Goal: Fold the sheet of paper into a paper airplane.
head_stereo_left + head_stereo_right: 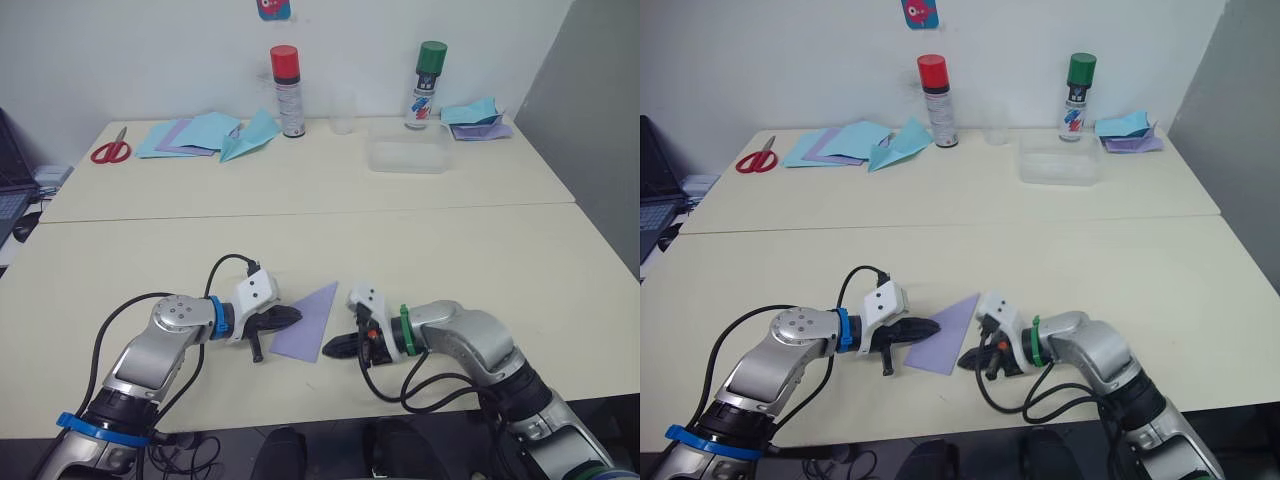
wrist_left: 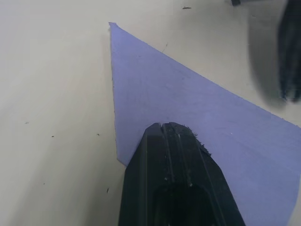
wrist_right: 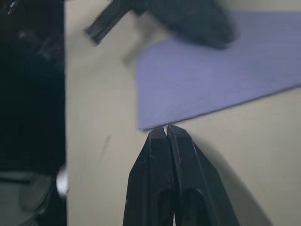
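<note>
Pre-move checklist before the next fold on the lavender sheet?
1. Sheet of paper lies flat on the table as a triangle: ok.
2. Left claw shut, tip resting on the sheet's left part: ok.
3. Right claw shut, its tip at the sheet's near corner, seemingly off the paper: ok.
4. Layers and edges aligned: cannot tell.
5. Light-blue plane, scissors, spray cans far back, out of the way: ok.
</note>
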Controlling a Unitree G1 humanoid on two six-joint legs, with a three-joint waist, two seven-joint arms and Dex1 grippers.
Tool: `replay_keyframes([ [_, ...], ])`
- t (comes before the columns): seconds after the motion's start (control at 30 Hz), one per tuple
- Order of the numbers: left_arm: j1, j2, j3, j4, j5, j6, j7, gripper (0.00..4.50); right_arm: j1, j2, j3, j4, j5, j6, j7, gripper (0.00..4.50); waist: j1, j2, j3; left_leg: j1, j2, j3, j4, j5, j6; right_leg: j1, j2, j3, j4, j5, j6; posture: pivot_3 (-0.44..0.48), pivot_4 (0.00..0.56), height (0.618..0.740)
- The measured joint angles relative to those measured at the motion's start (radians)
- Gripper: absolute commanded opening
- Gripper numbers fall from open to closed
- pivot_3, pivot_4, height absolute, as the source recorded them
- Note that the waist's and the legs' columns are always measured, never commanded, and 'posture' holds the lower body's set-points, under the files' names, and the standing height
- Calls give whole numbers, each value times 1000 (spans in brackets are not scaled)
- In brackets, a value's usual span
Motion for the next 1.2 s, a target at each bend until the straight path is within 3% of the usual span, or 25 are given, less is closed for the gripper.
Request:
replay_keyframes([
  [0.2,-3,0,-1,4,0,-5,-2,0,-31,93,-169,-12,82,258,-134,2362,0,0,0,0,0,0,-1,0,0,0,-1,0,0,0,0,0,150,740],
  [0.37,-6,-1,-1,14,0,-7,-2,0,-51,228,-309,-23,105,517,-281,2362,0,0,0,0,1,0,-2,0,0,-1,-2,0,0,0,0,0,150,740],
  [0.77,-4,-7,3,21,1,-6,10,0,-110,460,-500,96,120,546,-602,2362,-3,1,-1,2,0,-1,-2,0,0,0,-3,0,2,1,1,0,150,740],
  [1.2,0,-10,2,16,0,-6,20,0,-116,461,-560,136,233,546,-706,2362,-5,2,-1,2,0,-3,-2,0,0,0,-3,0,2,1,1,0,150,740],
])
